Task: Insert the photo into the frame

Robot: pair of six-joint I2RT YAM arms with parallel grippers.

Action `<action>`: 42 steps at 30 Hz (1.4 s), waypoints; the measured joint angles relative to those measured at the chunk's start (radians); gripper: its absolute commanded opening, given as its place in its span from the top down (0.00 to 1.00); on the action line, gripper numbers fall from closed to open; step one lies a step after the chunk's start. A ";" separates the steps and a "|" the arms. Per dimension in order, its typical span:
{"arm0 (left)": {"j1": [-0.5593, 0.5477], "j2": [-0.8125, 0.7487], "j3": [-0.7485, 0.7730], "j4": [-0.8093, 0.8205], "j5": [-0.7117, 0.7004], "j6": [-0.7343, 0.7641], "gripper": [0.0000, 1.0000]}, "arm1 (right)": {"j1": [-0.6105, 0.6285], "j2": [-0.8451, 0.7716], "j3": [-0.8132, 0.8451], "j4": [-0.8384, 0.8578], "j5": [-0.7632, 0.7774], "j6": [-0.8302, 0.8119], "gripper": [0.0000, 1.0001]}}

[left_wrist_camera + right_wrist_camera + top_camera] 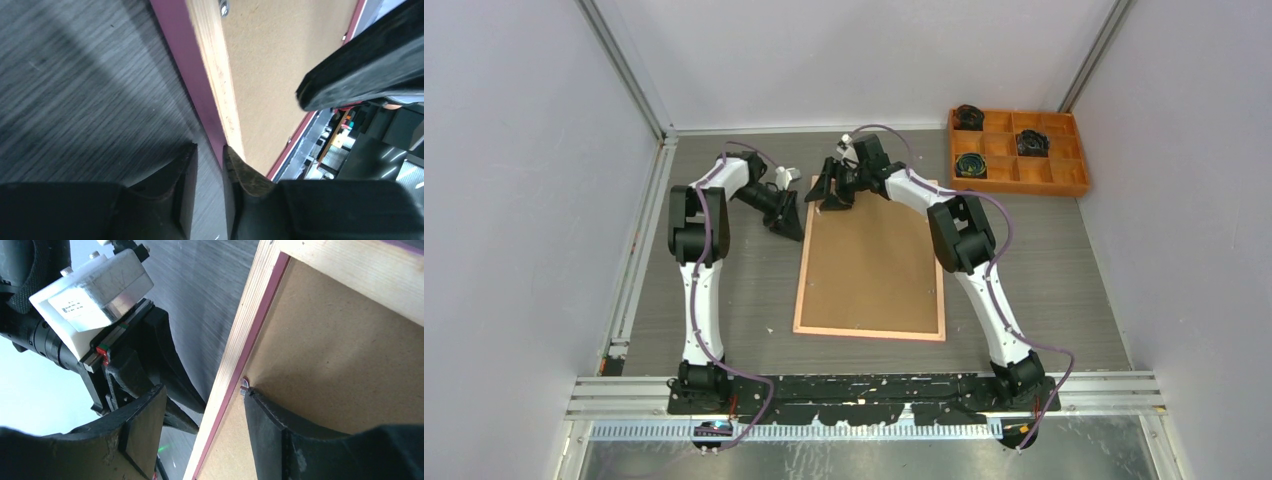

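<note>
The frame [802,290] lies face down on the table, tan wood rails up, pink at its edges. A brown backing board [874,270] fills it. The photo is not in view. My right gripper [834,190] is open over the frame's far left corner; in the right wrist view [204,392] its jaws straddle the left rail [235,365], and one fingertip [252,397] touches a small metal tab [244,386] on the board. My left gripper [786,215] sits just outside that rail, open by a narrow gap [210,147], empty, with one finger against the pink edge [190,75].
An orange compartment tray [1018,150] with dark coiled items stands at the back right. The two grippers are very close together at the frame's far left corner; the right finger [360,65] shows in the left wrist view. Grey walls enclose the table.
</note>
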 measured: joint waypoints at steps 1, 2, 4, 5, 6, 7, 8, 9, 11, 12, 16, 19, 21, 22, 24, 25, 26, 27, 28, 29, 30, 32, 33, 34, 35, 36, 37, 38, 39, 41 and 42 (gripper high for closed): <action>0.000 -0.001 0.000 -0.002 0.004 -0.001 0.68 | 0.000 0.000 0.000 -0.007 -0.009 -0.005 0.36; 0.000 -0.002 0.000 -0.004 0.010 -0.003 0.67 | 0.000 0.000 -0.001 -0.010 -0.018 -0.008 0.37; -0.001 -0.002 0.002 -0.007 0.018 -0.003 0.66 | 0.002 -0.005 -0.024 0.013 -0.024 -0.009 0.37; -0.001 -0.002 0.002 -0.008 0.019 -0.003 0.67 | 0.003 -0.011 -0.042 0.032 -0.027 -0.008 0.37; -0.001 -0.002 0.002 -0.009 0.020 -0.003 0.67 | 0.004 -0.024 -0.074 0.060 -0.029 -0.003 0.37; -0.001 -0.002 0.002 -0.009 0.022 -0.003 0.68 | 0.007 -0.043 -0.114 0.085 -0.032 0.002 0.37; -0.001 -0.002 0.002 -0.009 0.022 -0.003 0.70 | 0.011 -0.060 -0.147 0.104 -0.031 0.007 0.37; -0.002 -0.002 0.002 -0.009 0.021 -0.002 0.71 | 0.016 -0.080 -0.187 0.127 -0.029 0.016 0.37; -0.002 -0.002 0.002 -0.009 0.021 0.000 0.73 | 0.031 -0.116 -0.262 0.175 -0.030 0.039 0.37; -0.002 -0.002 0.002 -0.009 0.021 0.001 0.74 | 0.040 -0.132 -0.297 0.199 -0.029 0.053 0.37; -0.002 -0.002 0.002 -0.010 0.022 -0.003 0.74 | 0.060 -0.155 -0.362 0.261 -0.037 0.085 0.37; -0.002 -0.002 0.002 -0.009 0.022 -0.014 0.75 | 0.050 -0.158 -0.369 0.278 -0.037 0.094 0.39; -0.002 -0.002 0.002 -0.009 0.022 -0.023 0.78 | 0.036 -0.158 -0.371 0.284 -0.036 0.106 0.41; -0.002 -0.001 0.002 -0.009 0.022 -0.026 0.81 | 0.027 -0.158 -0.370 0.283 -0.035 0.106 0.42; -0.003 -0.001 0.002 -0.009 0.023 -0.033 0.84 | -0.003 -0.155 -0.355 0.260 -0.024 0.099 0.43; -0.003 -0.001 0.002 -0.010 0.024 -0.036 0.85 | -0.015 -0.151 -0.341 0.246 -0.018 0.092 0.43; -0.003 -0.001 0.002 -0.010 0.026 -0.040 0.86 | -0.023 -0.139 -0.308 0.218 -0.008 0.080 0.43; -0.004 -0.001 0.002 -0.010 0.027 -0.045 0.87 | -0.036 -0.133 -0.294 0.209 -0.003 0.075 0.43; -0.004 -0.001 0.002 -0.010 0.030 -0.047 0.88 | -0.047 -0.123 -0.271 0.195 0.003 0.069 0.43; -0.004 -0.001 0.002 -0.011 0.031 -0.048 0.88 | -0.057 -0.111 -0.249 0.184 0.010 0.063 0.44; -0.004 -0.001 0.002 -0.011 0.032 -0.048 0.88 | -0.064 -0.100 -0.232 0.175 0.009 0.060 0.44; -0.004 -0.001 0.002 -0.011 0.033 -0.049 0.89 | -0.066 -0.088 -0.210 0.161 0.006 0.056 0.43; -0.004 -0.001 0.002 -0.011 0.033 -0.049 0.90 | -0.064 -0.087 -0.203 0.155 0.006 0.052 0.43; -0.004 -0.001 0.002 -0.011 0.033 -0.049 0.90 | -0.062 -0.085 -0.198 0.150 0.007 0.047 0.43; -0.004 -0.001 0.002 -0.011 0.033 -0.049 0.90 | -0.058 -0.082 -0.193 0.145 0.007 0.042 0.44; -0.004 -0.001 0.002 -0.011 0.033 -0.049 0.90 | -0.054 -0.080 -0.187 0.139 0.006 0.037 0.44; -0.004 -0.001 0.002 -0.011 0.033 -0.049 0.90 | -0.049 -0.074 -0.174 0.130 0.005 0.029 0.44; -0.004 -0.001 0.002 -0.011 0.033 -0.049 0.90 | -0.045 -0.069 -0.163 0.122 0.005 0.024 0.44; -0.003 -0.001 0.002 -0.011 0.033 -0.049 0.91 | -0.039 -0.062 -0.150 0.113 0.005 0.018 0.45; -0.003 -0.001 0.000 -0.011 0.034 -0.049 0.91 | -0.029 -0.048 -0.123 0.098 0.002 0.010 0.46; -0.003 -0.001 0.000 -0.011 0.034 -0.049 0.91 | -0.025 -0.041 -0.113 0.094 0.000 0.007 0.46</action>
